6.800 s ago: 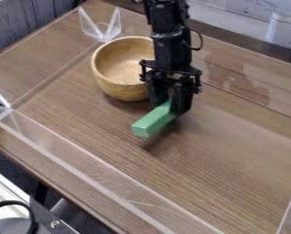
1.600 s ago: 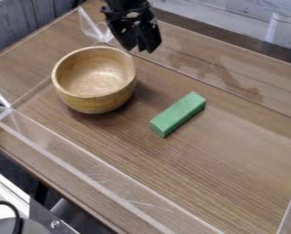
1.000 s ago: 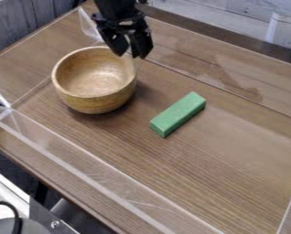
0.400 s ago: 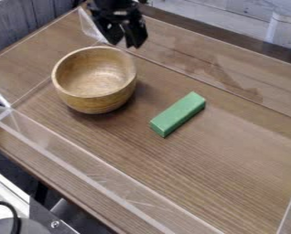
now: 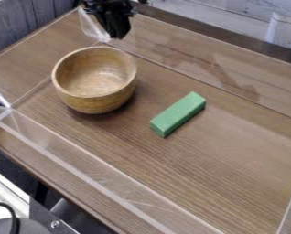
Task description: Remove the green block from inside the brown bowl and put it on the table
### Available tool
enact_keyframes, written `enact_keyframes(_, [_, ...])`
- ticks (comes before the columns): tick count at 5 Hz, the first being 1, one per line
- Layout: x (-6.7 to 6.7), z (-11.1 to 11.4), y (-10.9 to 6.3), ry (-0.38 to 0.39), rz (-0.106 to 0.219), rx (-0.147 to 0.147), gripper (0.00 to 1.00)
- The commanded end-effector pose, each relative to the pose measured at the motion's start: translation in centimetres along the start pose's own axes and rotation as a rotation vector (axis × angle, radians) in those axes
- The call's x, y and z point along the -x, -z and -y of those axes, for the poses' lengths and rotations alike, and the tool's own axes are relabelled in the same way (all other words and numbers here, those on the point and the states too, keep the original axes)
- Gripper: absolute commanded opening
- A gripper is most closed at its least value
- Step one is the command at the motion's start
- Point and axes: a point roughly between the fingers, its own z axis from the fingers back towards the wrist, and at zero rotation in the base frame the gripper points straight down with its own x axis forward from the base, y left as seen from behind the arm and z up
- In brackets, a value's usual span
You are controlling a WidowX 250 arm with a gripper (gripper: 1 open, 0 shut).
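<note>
One green block (image 5: pixel 177 114), plain, rectangular, lying on the bare wood-grain table (image 5: pixel 173 166), outside the bowl and apart from it. One brown bowl (image 5: pixel 95 82), round, upright, its paler inside showing, beside the block on the table. One black gripper (image 5: pixel 115 26), at the far edge beyond the bowl, apart from the block; jaw spread cannot be told, fingers unclear.

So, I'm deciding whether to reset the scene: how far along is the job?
The move looks done: the green block lies on the table, outside the bowl. Nothing seems in hand; the gripper is up beyond the bowl, away from the block. Nothing appears left.
</note>
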Motion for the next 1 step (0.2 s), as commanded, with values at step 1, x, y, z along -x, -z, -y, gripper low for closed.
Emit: enact_keyframes(1, [-2.20, 0.21, -0.59, 0.077, 0.049, -0.027, 0.00])
